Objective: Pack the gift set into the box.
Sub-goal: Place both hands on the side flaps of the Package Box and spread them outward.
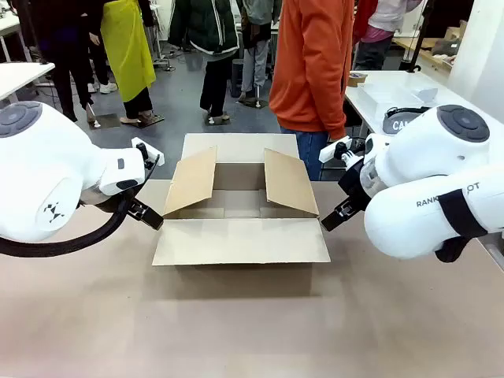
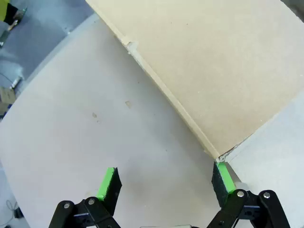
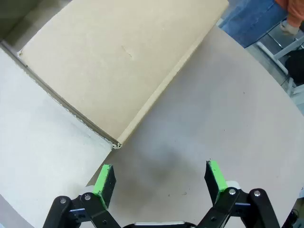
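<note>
- Front view: the brown corrugated cardboard box [image 1: 236,244] sits mid-table on the tan table top [image 1: 236,339]. All four flaps are open: the near one lies flat towards me, the left and right ones stand tilted up. I see nothing inside it.
- The left gripper [image 1: 150,216] hangs just beside the box's near left corner. The right gripper [image 1: 335,214] hangs just beside its near right corner.
- A person in an orange top [image 1: 311,63] stands at the far side. At far right, above my right arm, a grey item lettered "CA" [image 1: 400,124] peeks out, well apart from the box. The rest of the gift set is hidden.
- Left wrist view: the left gripper [image 2: 165,172] is spread wide with nothing between its green pads [image 2: 107,183]. A corner of a box flap [image 2: 213,71] lies just at the tip of the other pad. I cannot tell if they touch.
- Right wrist view: the right gripper [image 3: 159,168] is likewise spread and empty over the table top [image 3: 228,118]. A box flap [image 3: 118,61] has its corner near one pad [image 3: 103,179], but apart from it.
</note>
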Action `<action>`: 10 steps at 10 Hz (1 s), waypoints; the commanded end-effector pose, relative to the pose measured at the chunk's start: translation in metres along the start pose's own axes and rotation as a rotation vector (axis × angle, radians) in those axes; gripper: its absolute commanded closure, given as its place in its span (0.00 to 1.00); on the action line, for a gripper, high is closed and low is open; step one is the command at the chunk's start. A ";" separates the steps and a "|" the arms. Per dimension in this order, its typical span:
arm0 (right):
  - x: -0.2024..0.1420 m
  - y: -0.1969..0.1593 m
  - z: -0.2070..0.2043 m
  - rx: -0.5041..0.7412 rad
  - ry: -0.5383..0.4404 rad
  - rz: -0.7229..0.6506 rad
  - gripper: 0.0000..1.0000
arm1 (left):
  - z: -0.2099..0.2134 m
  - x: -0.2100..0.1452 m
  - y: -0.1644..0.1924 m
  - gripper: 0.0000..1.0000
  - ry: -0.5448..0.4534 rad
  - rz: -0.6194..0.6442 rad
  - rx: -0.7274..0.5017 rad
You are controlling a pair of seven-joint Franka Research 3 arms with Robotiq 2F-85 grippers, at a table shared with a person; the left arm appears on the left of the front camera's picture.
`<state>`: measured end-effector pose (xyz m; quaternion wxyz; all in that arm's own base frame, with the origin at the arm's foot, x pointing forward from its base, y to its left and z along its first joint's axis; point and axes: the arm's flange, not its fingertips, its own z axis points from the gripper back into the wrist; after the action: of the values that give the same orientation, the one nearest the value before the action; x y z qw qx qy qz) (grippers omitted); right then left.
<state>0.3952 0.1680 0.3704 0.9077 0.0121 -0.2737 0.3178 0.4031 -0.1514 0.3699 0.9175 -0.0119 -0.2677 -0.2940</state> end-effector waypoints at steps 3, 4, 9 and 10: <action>0.000 0.000 0.000 0.000 0.000 0.000 0.00 | 0.000 0.000 0.000 0.00 0.000 0.000 0.000; 0.000 0.000 0.000 0.000 0.000 0.000 0.00 | 0.000 0.000 0.000 0.00 0.000 0.000 0.000; 0.000 0.000 0.000 0.000 0.000 0.000 0.00 | 0.000 0.000 0.000 0.00 0.000 0.000 0.000; 0.000 0.000 0.000 0.000 0.000 0.000 0.00 | 0.000 0.000 0.000 0.00 0.000 0.000 0.000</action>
<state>0.3952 0.1680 0.3703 0.9077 0.0119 -0.2736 0.3180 0.4031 -0.1515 0.3699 0.9175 -0.0120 -0.2677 -0.2939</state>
